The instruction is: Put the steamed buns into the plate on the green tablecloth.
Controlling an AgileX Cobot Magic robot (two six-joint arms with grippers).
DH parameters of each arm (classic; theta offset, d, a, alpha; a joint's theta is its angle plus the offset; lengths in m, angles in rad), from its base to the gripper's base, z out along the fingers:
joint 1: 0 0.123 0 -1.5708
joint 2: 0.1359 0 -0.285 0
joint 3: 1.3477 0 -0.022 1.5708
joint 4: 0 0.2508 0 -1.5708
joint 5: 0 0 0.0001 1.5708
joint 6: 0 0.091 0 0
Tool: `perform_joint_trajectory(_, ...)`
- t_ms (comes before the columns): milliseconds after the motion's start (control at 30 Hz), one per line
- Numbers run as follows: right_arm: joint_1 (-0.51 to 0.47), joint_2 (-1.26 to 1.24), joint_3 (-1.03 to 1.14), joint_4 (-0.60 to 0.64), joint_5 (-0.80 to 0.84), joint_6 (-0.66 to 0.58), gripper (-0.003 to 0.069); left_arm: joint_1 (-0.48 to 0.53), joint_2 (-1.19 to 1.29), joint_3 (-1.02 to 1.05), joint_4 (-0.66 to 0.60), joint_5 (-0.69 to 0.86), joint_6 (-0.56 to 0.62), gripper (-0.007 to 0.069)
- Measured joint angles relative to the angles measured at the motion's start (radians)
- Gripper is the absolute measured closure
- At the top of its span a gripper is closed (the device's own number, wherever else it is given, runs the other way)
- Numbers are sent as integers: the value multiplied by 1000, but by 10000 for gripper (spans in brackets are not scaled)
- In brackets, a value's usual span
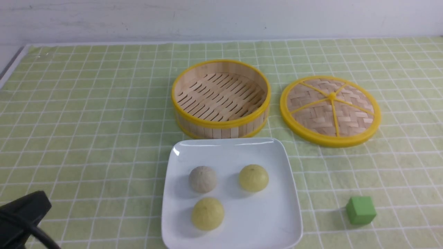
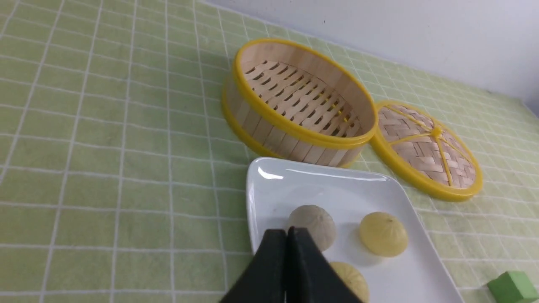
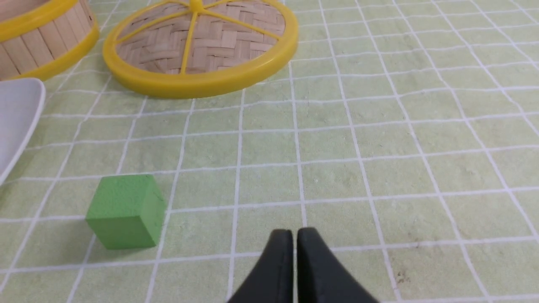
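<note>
Three steamed buns lie in the white square plate point(image 1: 256, 224) on the green tablecloth point(image 1: 86, 121): an off-white one point(image 1: 203, 178), a pale yellow one point(image 1: 253, 177) to its right and another pale yellow one point(image 1: 207, 213) nearer me. My left gripper point(image 2: 287, 230) is shut and empty, hovering near the plate's left side, and its fingers partly hide the near yellow bun point(image 2: 353, 278). A dark part of the left arm point(image 1: 24, 218) shows at the lower left. My right gripper point(image 3: 294, 231) is shut with nothing in it, low over bare cloth right of the plate.
An empty bamboo steamer point(image 1: 221, 122) with a yellow rim stands just behind the plate. Its woven lid point(image 1: 330, 110) lies flat to the right. A green cube point(image 1: 361, 210) sits on the cloth right of the plate, close to the right gripper.
</note>
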Motion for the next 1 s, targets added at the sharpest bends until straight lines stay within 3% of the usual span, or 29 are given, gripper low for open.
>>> perform_joint_trajectory(267, 0, 0, 0, 0, 0, -1, 610, 0, -31, 29, 26, 94, 0, 592)
perform_joint_trajectory(400, 0, 0, 0, 0, 0, -1, 601, 20, -31, 86, 4, 68, 67, 589)
perform_joint_trajectory(533, 0, 0, 0, 0, 0, -1, 596, 98, -32, 149, -55, -14, 186, 587)
perform_joint_trajectory(700, 0, 0, 0, 0, 0, -1, 586, 328, -78, 278, -170, -100, 478, 579)
perform_joint_trajectory(833, 0, 0, 0, 0, 0, -1, 580, 441, -169, 359, -187, -105, 546, 573)
perform_joint_trajectory(1000, 0, 0, 0, 0, 0, -1, 578, 475, -238, 389, -181, -114, 538, 570)
